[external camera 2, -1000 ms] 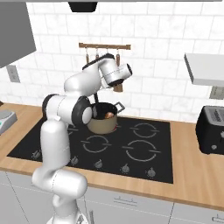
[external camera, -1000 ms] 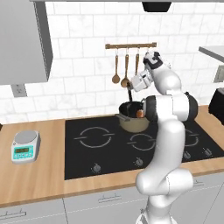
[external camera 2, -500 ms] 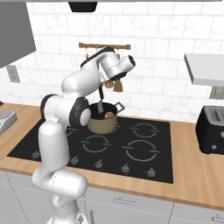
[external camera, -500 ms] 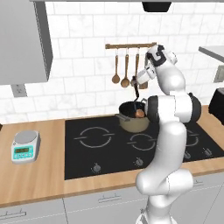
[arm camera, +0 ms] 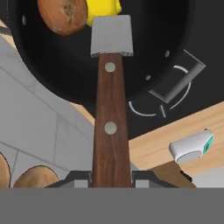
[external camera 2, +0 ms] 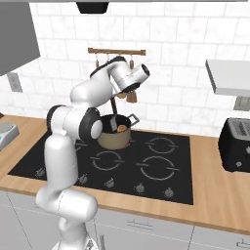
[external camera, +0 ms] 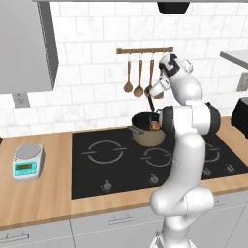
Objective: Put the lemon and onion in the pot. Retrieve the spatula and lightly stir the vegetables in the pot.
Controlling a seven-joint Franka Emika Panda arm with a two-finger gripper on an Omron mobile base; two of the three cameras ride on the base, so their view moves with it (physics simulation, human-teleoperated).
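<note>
Even, bright rendered light; soft shadows, no glare; slightly soft low-resolution edges (all views).

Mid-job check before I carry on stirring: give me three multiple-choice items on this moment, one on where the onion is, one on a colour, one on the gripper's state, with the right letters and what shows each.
1. Where is the onion?
A. On the scale
B. Inside the pot
C. On the wooden counter

2. What colour is the blade of the spatula?
A. Grey
B. Copper-brown
C. Yellow

3. What is the gripper doing?
A. Open over the hob
B. Shut on a hanging spoon
C. Shut on the spatula

Answers: 1 B, the hand view shows the onion against the pot's dark inside, beside a yellow piece. 2 A, the square blade is grey on a brown handle. 3 C, the handle runs straight up from between the fingertips, blade over the pot.
</note>
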